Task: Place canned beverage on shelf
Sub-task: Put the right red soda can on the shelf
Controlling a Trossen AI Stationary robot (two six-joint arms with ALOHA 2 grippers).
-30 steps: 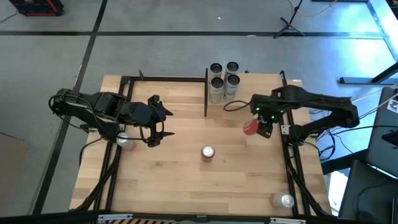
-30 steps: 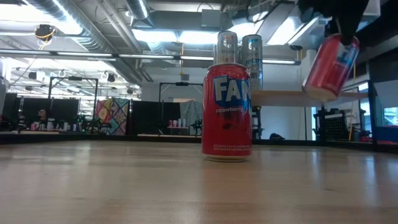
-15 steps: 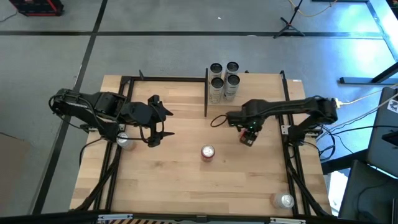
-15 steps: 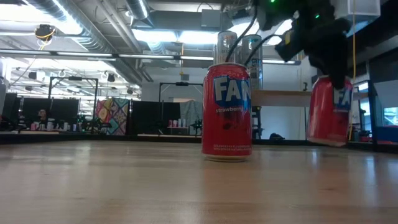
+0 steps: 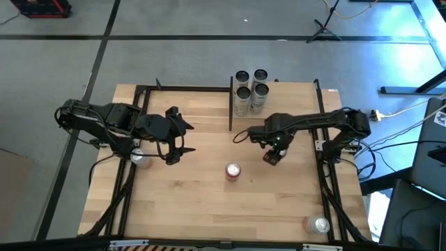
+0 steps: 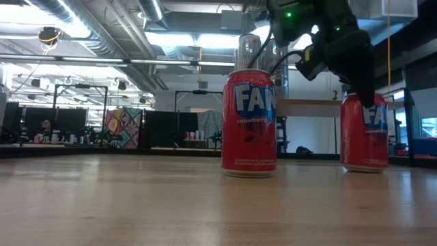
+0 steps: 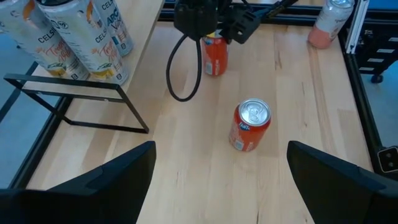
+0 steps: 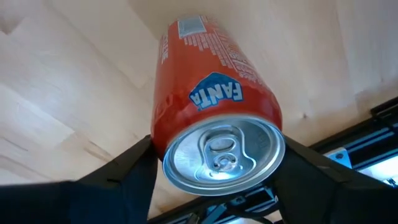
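Right of the central can (image 5: 232,171) on the tabletop (image 5: 195,209), well short of the shelf (image 6: 307,106), the right gripper (image 5: 273,154) has lowered its red can (image 6: 364,132) upright and is loosening, so shelving remains undone; the left gripper (image 5: 174,136) waits open.

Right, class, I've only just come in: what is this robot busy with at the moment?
The right gripper is over a red Fanta can that stands upright on the tabletop; its fingers sit on either side of the can. A second red can stands alone mid-table. The left gripper waits open above the table's left side. On the shelf at the back stand four tall cans; neither red can is up there yet.
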